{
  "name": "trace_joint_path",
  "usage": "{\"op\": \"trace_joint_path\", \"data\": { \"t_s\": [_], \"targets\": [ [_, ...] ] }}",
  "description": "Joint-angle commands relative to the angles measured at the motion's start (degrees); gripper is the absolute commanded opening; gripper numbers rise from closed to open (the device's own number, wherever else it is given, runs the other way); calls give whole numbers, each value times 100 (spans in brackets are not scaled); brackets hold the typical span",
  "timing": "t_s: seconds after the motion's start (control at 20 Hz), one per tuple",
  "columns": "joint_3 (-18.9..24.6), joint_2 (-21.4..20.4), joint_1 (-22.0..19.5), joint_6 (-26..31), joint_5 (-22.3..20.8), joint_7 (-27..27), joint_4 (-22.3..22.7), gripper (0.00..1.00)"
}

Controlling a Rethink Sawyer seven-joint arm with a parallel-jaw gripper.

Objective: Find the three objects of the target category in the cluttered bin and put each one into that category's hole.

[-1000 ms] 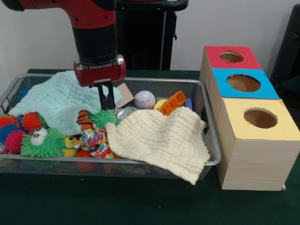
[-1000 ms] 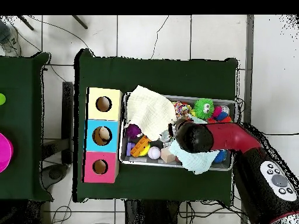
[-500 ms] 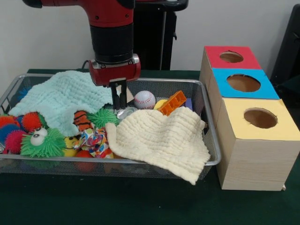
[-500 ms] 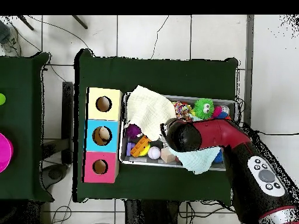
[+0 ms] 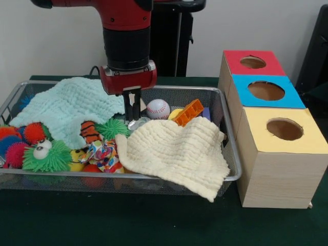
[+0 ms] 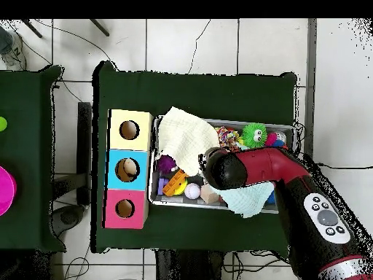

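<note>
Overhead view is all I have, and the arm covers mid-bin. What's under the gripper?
Observer: In the front view the gripper hangs over a silver round thing, between the green spiky ball and the cream cloth.
Operator: Near the baseball?
Observer: The baseball sits just beside it, clearly apart.
Operator: Anything under the mint cloth?
Observer: An orange striped toy pokes out from the mint cloth's edge.

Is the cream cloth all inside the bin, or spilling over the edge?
Spilling over. In the front view the cream cloth drapes across the wire bin's near rim, one corner hanging outside toward the table.
</note>
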Motion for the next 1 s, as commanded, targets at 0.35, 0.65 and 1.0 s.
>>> {"op": "trace_joint_path", "data": {
  "t_s": [0.35,0.65,1.0],
  "targets": [
    [-111,79,-69,531,-210,-563,-496,0],
    [-315,42,168,498,-245,-177,-201,0],
    [-611,-34,320,503,-499,-297,-258,0]
  ]
}}
